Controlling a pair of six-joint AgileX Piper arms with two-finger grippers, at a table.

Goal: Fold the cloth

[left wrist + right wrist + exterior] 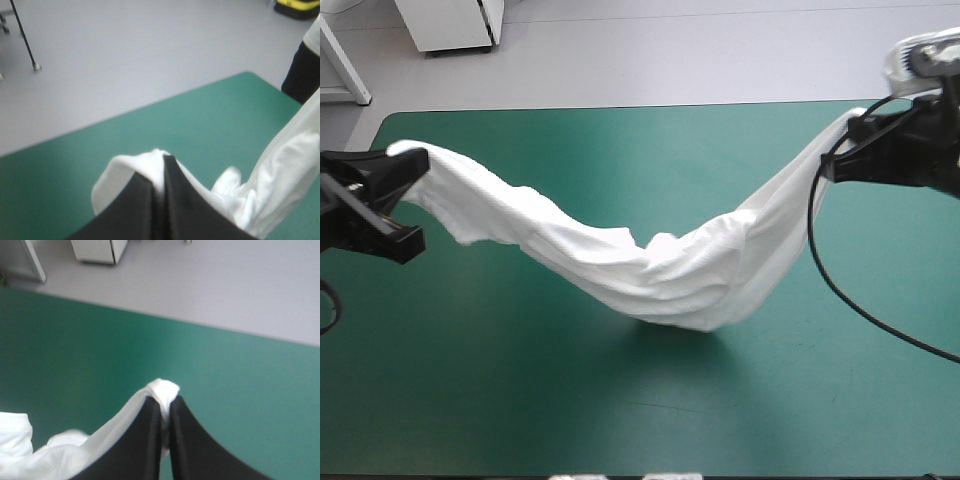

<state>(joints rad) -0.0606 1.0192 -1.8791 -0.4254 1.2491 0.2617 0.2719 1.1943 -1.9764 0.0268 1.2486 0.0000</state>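
Note:
The white T-shirt (650,265) hangs stretched between both arms over the teal-green table (620,150), sagging in the middle where its lowest folds touch or nearly touch the cover. My left gripper (412,160) is shut on one end near the table's left edge; the left wrist view shows its black fingers (175,200) pinching a white fold (145,165). Near the far right corner, my right gripper (840,150) is shut on the other end. In the right wrist view a white tuft (162,390) sticks out between its fingertips (187,440).
The table's far edge (620,107) runs close behind both grippers. A white cabinet (450,22) stands on the floor beyond the far left. Bare cover lies in front of the shirt toward the near edge (620,420).

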